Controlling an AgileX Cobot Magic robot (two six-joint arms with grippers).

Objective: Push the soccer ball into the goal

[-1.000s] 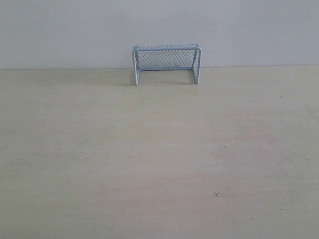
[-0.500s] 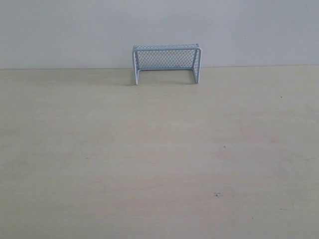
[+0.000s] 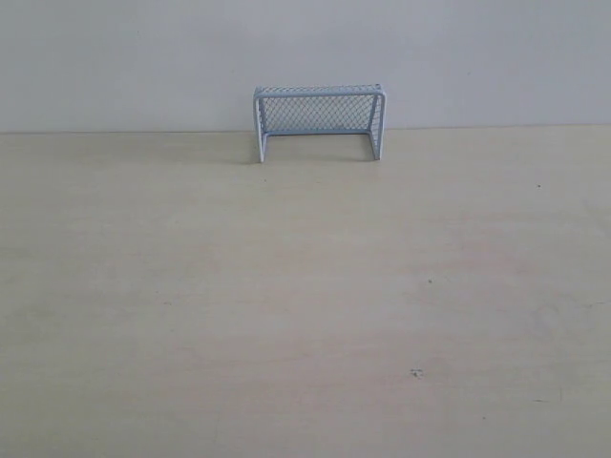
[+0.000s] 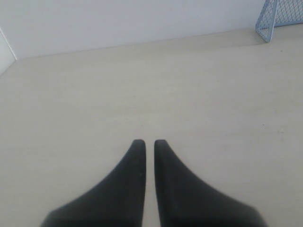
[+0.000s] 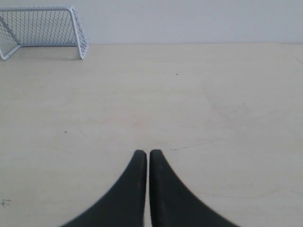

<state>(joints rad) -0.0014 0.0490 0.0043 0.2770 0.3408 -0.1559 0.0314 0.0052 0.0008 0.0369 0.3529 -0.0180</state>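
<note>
The goal [image 3: 319,121], pale blue-white with fine mesh, stands at the far edge of the table against the wall, its mouth facing the near side. A corner of the goal [image 4: 279,16] shows in the left wrist view, and most of the goal [image 5: 42,29] in the right wrist view. The soccer ball is out of view in every frame. My left gripper [image 4: 146,142] is shut with a thin slit between its black fingers and holds nothing. My right gripper [image 5: 148,152] is shut and empty too. Neither gripper appears in the exterior view.
The pale wooden table [image 3: 305,305] stretches from the near edge to a white wall [image 3: 305,48]. A small dark speck [image 3: 416,372] marks the wood at the near right.
</note>
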